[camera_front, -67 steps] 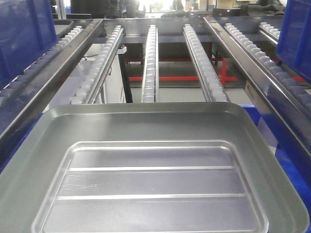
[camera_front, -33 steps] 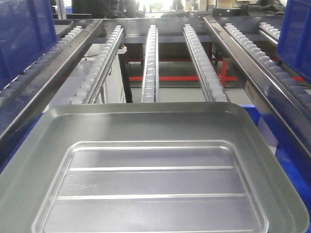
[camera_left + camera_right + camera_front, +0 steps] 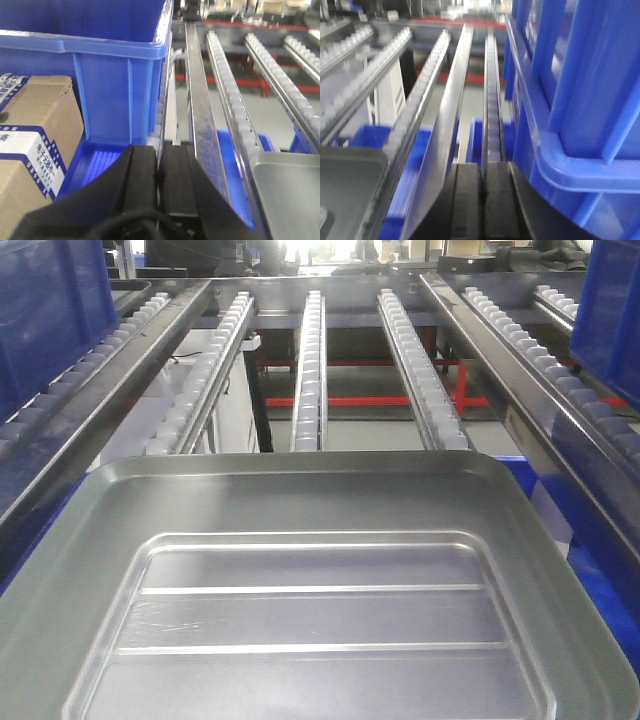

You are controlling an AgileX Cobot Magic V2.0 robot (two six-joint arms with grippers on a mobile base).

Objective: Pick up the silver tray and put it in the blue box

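tray: fills slightly more of the front view than a second ago; the shift is small, and most of it came in the last half second.
left rim: now meets the picture's left edge a little higher up than before.
near right corner: has drawn closer to the picture's right edge, so less of its rounded curve shows.
sunken bottom: its far edge sits a touch lower in the picture.
ridges: both have slid slightly lower, the nearer one more.
box: the blue strip showing right of the tray has narrowed.
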